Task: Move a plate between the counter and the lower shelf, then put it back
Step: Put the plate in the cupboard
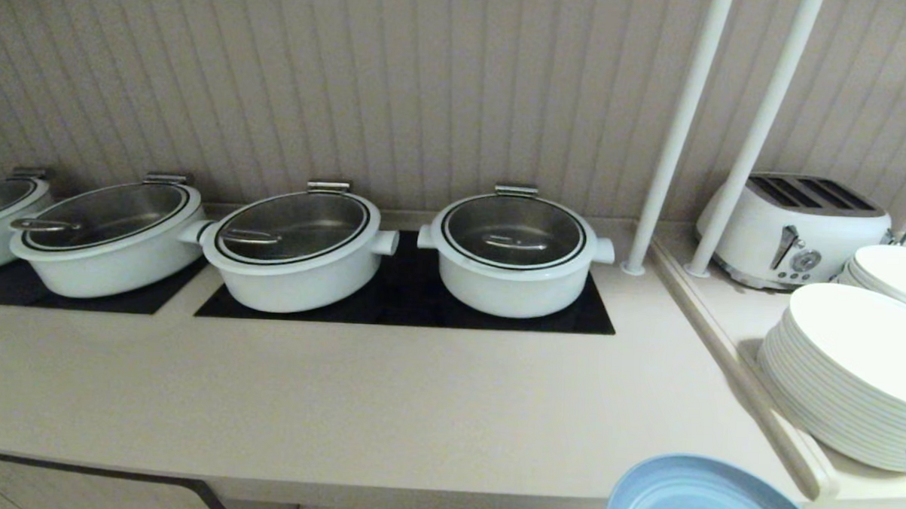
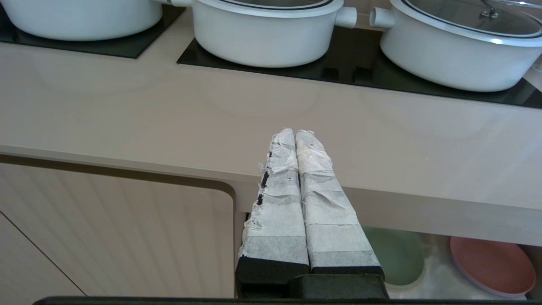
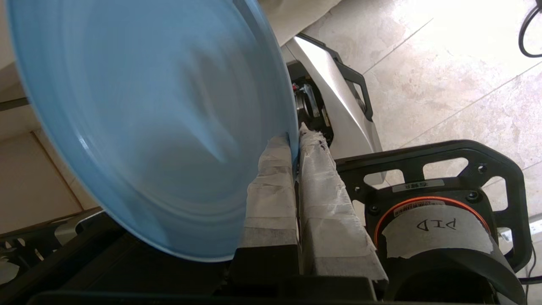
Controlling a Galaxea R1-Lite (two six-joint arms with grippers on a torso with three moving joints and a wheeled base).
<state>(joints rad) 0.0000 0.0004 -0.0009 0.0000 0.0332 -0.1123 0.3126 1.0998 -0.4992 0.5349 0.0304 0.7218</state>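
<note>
Light-blue matte round plate (image 3: 152,127) pinched at its rim by the tape-wrapped right gripper (image 3: 295,144), hanging in air just off the front edge of the long beige counter (image 1: 342,401); left gripper (image 2: 295,137) clenched on nothing, parked near the counter front above the lower shelf (image 2: 440,271) with green plate (image 2: 398,254) and pink plate (image 2: 493,264). Thin edge-only grip, so likely to slip or tilt, or clip the counter lip. Farther back: black glass cooktop (image 1: 406,298) with white lidded pots (image 1: 513,256), stacked white plates (image 1: 848,374), white toaster (image 1: 797,229), ribbed beige wall.
</note>
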